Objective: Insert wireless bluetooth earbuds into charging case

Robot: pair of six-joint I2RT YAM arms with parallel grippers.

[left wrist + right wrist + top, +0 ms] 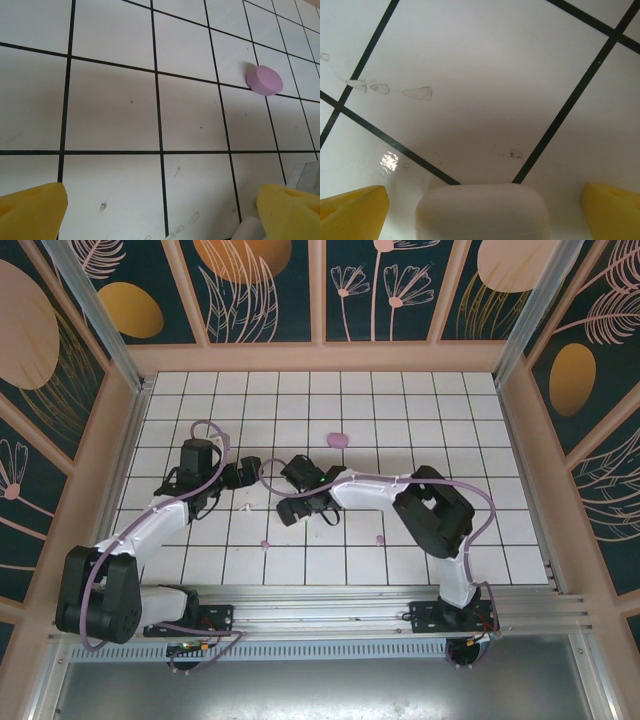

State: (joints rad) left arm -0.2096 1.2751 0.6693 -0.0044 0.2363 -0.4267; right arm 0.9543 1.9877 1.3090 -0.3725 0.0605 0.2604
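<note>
- Purple bits [265, 543] lay well apart on the near tiles of the worktop [500, 440].
- Right hand [484, 195] gaped wide, the white charging case [482, 215] lying between its yellow fingers [355, 210], clear of both.
- Left hand [161, 200] stood released, holding nothing.
- Farthest, a purple disc [264, 80] rested alone.

We take this for a robotics lab cell rather than a home or a shop: a left arm [150, 525] and a right arm [430, 510] are bolted side by side to an aluminium rail [330, 605] at the near edge of a table [450, 410] tiled in white squares with black lines. Around its other three edges we see a pale wooden frame [320, 358] holding panels [260, 290] printed with leaves and flowers, and bare aluminium posts [95, 310] at the far corners
</note>
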